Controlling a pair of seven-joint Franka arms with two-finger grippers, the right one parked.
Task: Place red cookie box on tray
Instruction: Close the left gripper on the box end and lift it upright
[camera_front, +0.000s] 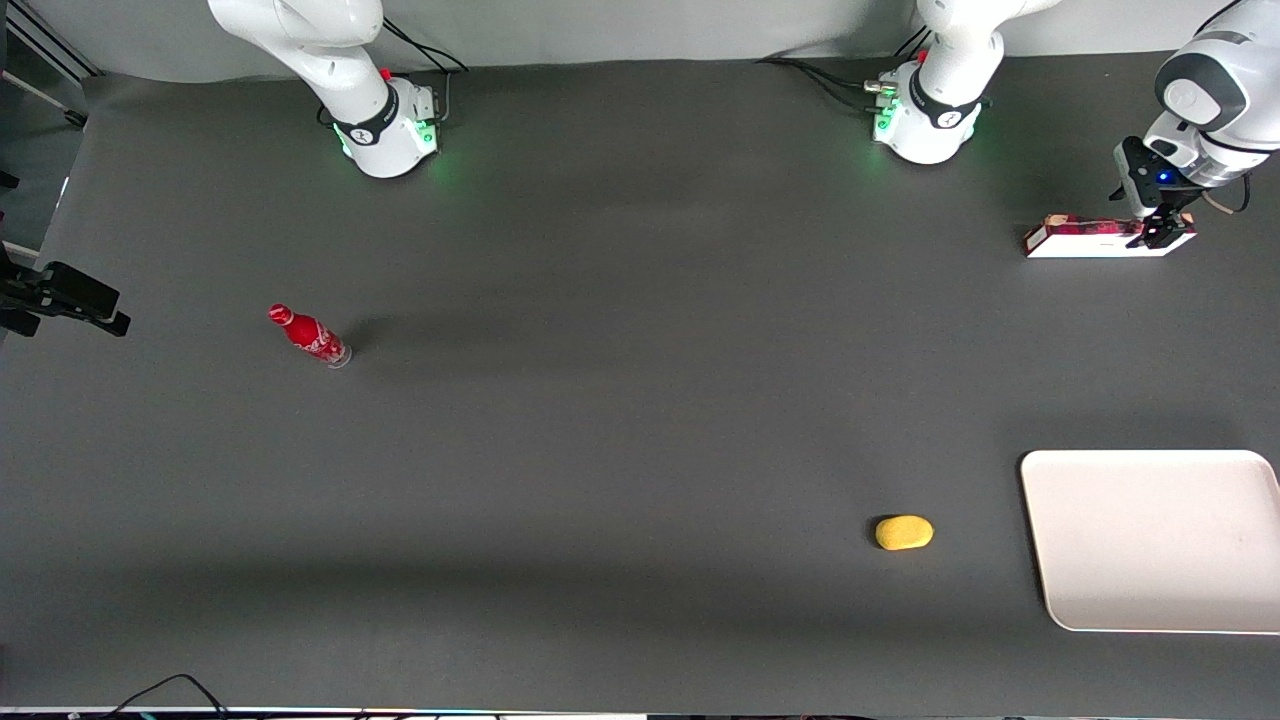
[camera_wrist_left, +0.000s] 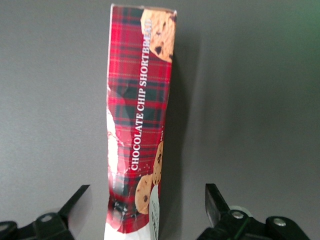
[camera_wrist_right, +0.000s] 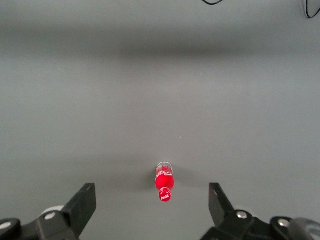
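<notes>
The red cookie box (camera_front: 1100, 238) stands on a long white edge on the table at the working arm's end, far from the front camera. Its dark red plaid side with cookie pictures shows in the left wrist view (camera_wrist_left: 140, 125). My left gripper (camera_front: 1160, 236) is open and straddles one end of the box, one finger on each side with clear gaps; it also shows in the left wrist view (camera_wrist_left: 147, 202). The off-white tray (camera_front: 1150, 540) lies flat at the same end of the table, much nearer to the front camera than the box. Nothing lies on it.
A yellow oval object (camera_front: 904, 532) lies beside the tray, toward the table's middle. A red bottle (camera_front: 308, 336) stands toward the parked arm's end; it also shows in the right wrist view (camera_wrist_right: 164, 182). Both arm bases stand farthest from the front camera.
</notes>
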